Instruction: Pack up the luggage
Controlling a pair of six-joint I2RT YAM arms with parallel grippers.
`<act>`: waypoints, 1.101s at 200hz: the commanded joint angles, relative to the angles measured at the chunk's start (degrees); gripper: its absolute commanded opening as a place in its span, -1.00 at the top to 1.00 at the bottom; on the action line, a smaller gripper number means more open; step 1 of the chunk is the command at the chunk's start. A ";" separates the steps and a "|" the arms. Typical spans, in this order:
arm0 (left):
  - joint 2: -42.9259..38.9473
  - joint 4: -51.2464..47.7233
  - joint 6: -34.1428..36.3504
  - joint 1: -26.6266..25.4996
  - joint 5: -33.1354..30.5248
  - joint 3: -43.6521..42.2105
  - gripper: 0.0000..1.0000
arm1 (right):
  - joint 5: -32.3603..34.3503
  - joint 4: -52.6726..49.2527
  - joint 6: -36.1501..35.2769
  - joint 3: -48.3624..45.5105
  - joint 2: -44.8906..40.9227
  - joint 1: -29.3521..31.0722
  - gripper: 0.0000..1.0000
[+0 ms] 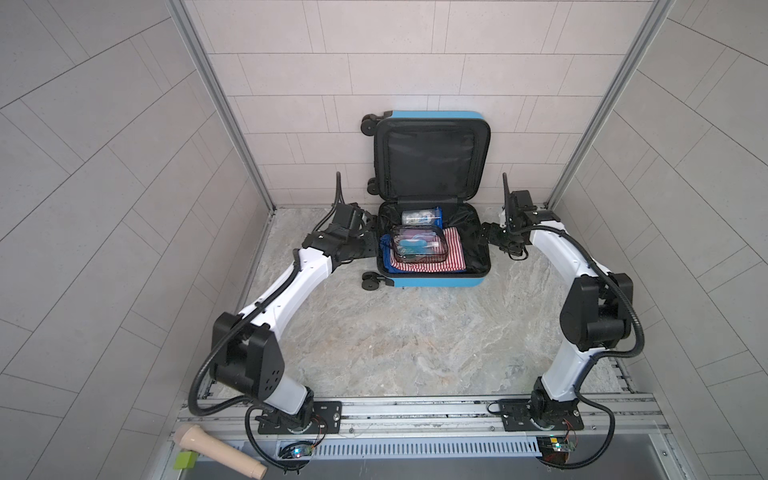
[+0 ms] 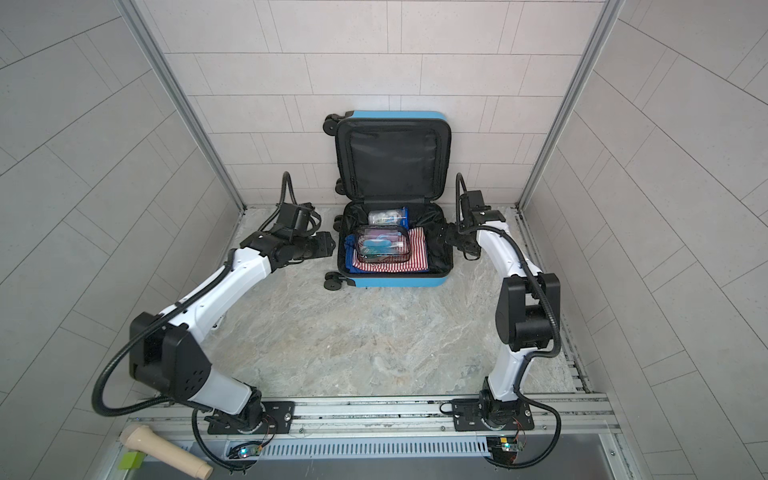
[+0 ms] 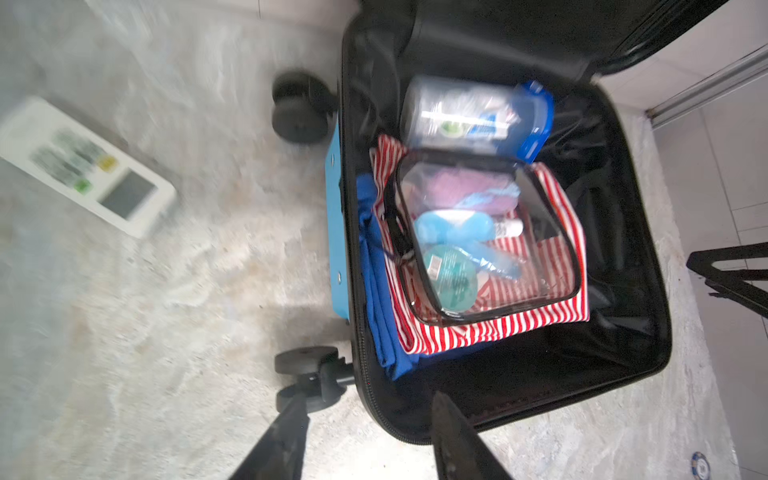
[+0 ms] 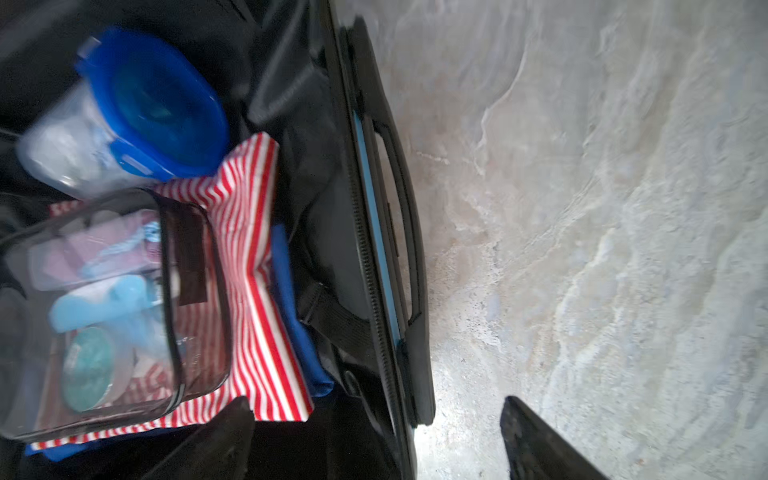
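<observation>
**A:** Where is the blue suitcase?

**B:** At the back of the marble tabletop, lying open in both top views. Its base is flat on the marble, and its black-lined lid stands up against the tiled back wall.

**A:** What's in the base?

**B:** A red-and-white striped cloth lies over a blue cloth. A clear black-trimmed toiletry pouch sits on the stripes. A clear container with a blue lid lies on its side nearer the hinge.

**A:** The left gripper?

**B:** The left gripper is just beside the suitcase's wheel side. Its fingers stand apart and grip nothing. In the left wrist view, a corner of the rim and a black wheel lie just beyond the tips.

**A:** And the right gripper?

**B:** The right gripper is at the opposite side, where the black handle runs along the shell. Its fingers are spread wide, one over the lining and one over bare marble, and they hold nothing.
</observation>
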 commanded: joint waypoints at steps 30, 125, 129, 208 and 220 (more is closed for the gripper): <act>-2.81 6.93 7.93 0.07 -3.57 5.86 -0.88 | 0.69 -2.98 -0.99 -0.65 -9.81 3.65 -0.89; 11.40 18.47 11.72 5.92 2.56 19.98 -1.00 | 11.62 0.14 -2.12 -17.77 -29.06 19.12 -0.89; 12.31 18.76 11.82 5.95 2.13 20.89 -1.00 | 11.64 0.70 -2.07 -18.37 -29.60 19.07 -0.88; 28.39 32.34 16.78 8.01 9.28 32.87 -0.97 | 7.49 7.21 1.95 -25.46 -31.19 18.81 -0.87; 31.31 33.72 16.73 8.56 10.63 35.74 -0.88 | 6.12 6.67 2.06 -25.67 -30.87 18.81 -0.85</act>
